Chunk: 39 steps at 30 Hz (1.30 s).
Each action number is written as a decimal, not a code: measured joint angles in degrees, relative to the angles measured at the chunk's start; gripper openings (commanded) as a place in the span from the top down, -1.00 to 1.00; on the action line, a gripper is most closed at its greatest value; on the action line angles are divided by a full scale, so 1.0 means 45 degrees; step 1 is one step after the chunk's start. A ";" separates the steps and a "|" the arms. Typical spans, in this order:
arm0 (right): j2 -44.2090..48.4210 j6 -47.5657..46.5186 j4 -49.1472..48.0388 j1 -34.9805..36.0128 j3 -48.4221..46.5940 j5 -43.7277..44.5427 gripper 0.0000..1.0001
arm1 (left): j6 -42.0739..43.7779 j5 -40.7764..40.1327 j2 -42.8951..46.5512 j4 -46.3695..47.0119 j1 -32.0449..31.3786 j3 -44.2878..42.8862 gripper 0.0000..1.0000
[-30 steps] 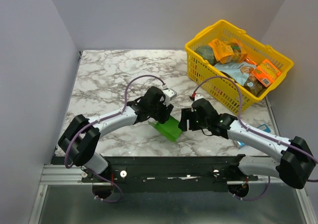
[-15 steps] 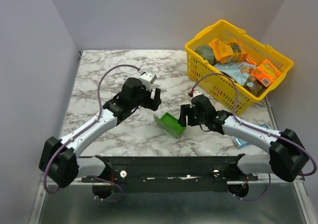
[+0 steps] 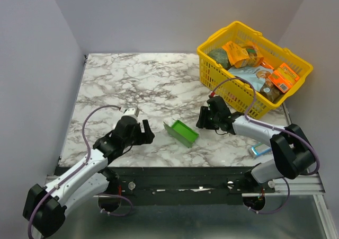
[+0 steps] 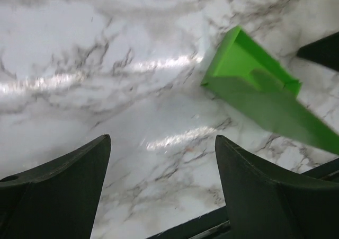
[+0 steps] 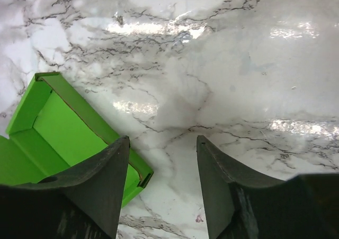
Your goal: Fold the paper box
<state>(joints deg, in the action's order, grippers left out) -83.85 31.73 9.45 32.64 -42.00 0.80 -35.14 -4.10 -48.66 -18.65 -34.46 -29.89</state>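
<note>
Apparently folded, the bright green card box (image 3: 181, 132) lies unheld between the spread left pincer (image 4: 161, 141) and spread right pincer (image 5: 162, 140).

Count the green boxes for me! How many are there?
1. The green box sits open on the marble table, near the front edge. The crowded yellow basket might hide others.

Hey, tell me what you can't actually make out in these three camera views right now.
- paper box, left wrist view: blurred, and its right end runs off the frame edge.
- paper box, right wrist view: near corner sits behind a finger of the right claw; left flap cut by the edge.
- blue-and-white pack, top view: partly under the right arm.
- Packets in the yellow basket, top view: print too small to read.
</note>
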 measured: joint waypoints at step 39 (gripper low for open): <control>0.3779 0.0049 0.2259 0.1321 0.0466 -0.0597 -0.46 | 0.2866 0.3551 -0.8607 0.7815 0.1909 -0.3808 -0.51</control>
<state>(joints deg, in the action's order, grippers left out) -66.85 31.94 19.62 38.59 -39.90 -1.89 -22.24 11.88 -87.39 16.51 -25.87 -47.03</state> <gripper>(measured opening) 0.731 0.757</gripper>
